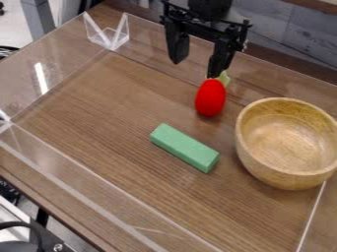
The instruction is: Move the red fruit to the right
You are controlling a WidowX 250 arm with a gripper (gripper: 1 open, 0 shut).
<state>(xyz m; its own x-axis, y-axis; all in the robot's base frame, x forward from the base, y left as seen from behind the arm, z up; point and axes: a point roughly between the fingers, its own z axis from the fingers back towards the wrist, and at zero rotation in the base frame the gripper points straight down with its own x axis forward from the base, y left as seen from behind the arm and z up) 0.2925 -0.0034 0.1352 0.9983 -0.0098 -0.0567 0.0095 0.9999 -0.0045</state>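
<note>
The red fruit (210, 97) is a small oval with a pale green leafy stem pointing to the back right. It lies on the wooden tabletop (105, 108), just left of the wooden bowl. My black gripper (195, 58) hangs above and slightly behind the fruit, its two fingers spread apart with nothing between them. The right finger's tip sits close over the fruit's stem end; I cannot tell whether it touches.
A round wooden bowl (286, 142) stands at the right. A flat green rectangular block (183, 147) lies in front of the fruit. Clear acrylic walls (39, 74) border the table at the left, back and front.
</note>
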